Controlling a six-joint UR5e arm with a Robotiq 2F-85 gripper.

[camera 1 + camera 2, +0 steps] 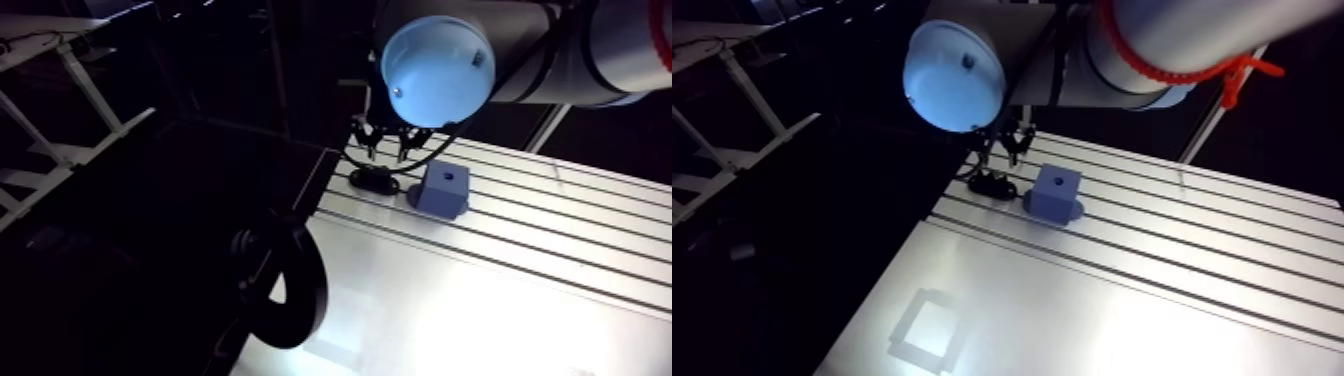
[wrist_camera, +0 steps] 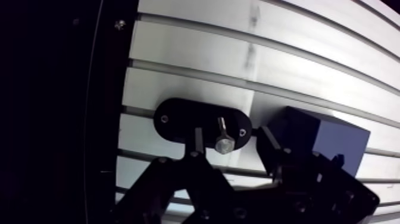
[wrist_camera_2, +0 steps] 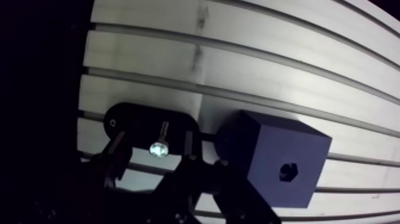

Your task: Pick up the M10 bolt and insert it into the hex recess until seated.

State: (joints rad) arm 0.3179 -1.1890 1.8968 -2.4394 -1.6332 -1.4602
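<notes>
A silver hex-head bolt [image 2: 224, 143] stands in a black oval holder [image 2: 178, 119] near the table's edge. In the wrist view my gripper [image 2: 232, 143] is open, its two dark fingers [image 2: 198, 142] on either side of the bolt head with gaps showing. Right beside the holder sits a blue block [image 3: 268, 149] with a hex recess [image 3: 287, 171] in the face turned to the camera. The arm view shows the gripper [image 1: 390, 150] hanging low over the holder [image 1: 373, 180], with the block [image 1: 443, 188] next to it.
The slotted aluminium table [image 1: 1192, 260] runs wide beyond the block. Its edge [image 2: 128, 89] passes just past the holder, with darkness beyond. A dark ring-shaped object [image 1: 290, 285] shows close in front in the arm view.
</notes>
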